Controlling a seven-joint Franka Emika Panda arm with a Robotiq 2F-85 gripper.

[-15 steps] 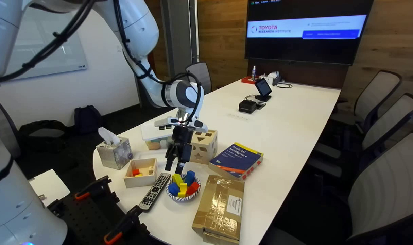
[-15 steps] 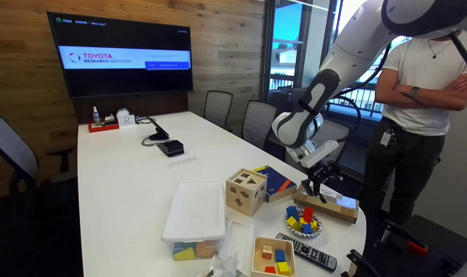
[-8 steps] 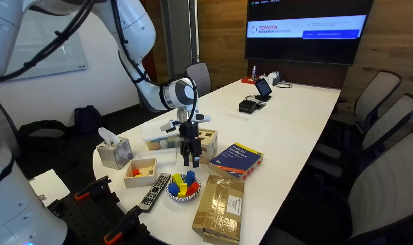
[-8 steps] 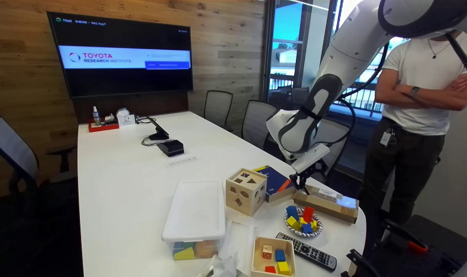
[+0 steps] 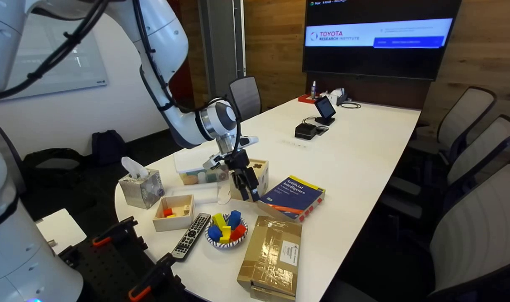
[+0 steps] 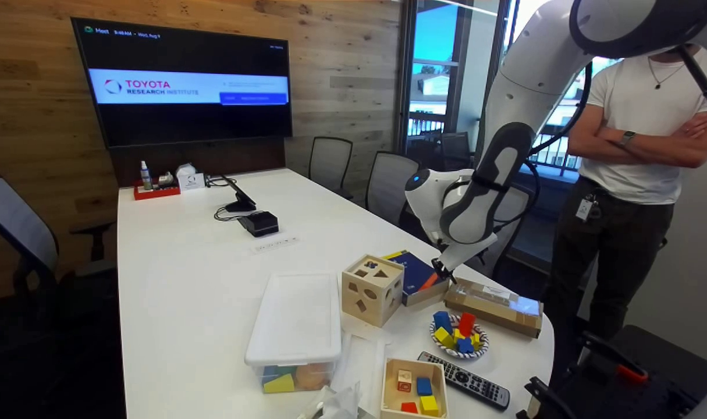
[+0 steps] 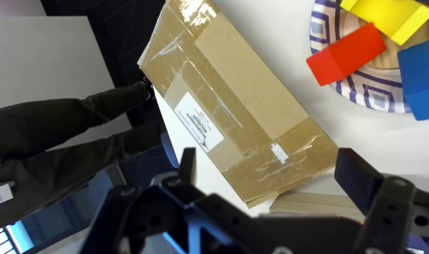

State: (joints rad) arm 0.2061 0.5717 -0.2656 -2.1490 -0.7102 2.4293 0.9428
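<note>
My gripper is open and empty in the air, tilted, in front of the wooden shape-sorter cube and near the blue book. In an exterior view the gripper shows over the book's edge, near the taped cardboard box. In the wrist view its spread fingers frame the end of the cardboard box, with the book's page edge just below. A patterned bowl of red, yellow and blue blocks lies at upper right. The gripper appears to touch nothing.
A remote lies beside the bowl. A small wooden tray holds a few blocks. A tissue box and a lidded plastic bin stand on the white table. A person stands beside the table.
The gripper has moved away from above the bowl toward the cube and book, and has tilted. The objects on the table have not moved.
</note>
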